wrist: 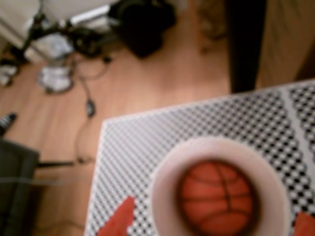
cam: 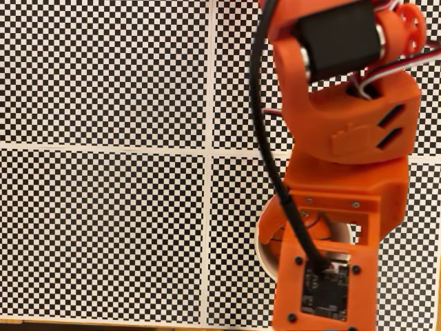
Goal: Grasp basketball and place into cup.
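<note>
Gripper: two orange plastic fingertips [wrist: 116, 221] at the wrist view's bottom edge, spread wide either side of the cup, holding nothing.
Cup: wide cream-white paper cup [wrist: 162, 172], lower right, on checkered table [wrist: 128, 147].
Basketball: small orange-red seamed ball [wrist: 215, 197] inside the cup.
Fixed view: orange arm [cam: 344, 172] covers most of the cup [cam: 264, 249].

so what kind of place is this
Likely a home or hobby workspace, not a factory: a checkerboard-covered table over a wood floor, with loose cables and gear on it. The ball sits in the cup.
</note>
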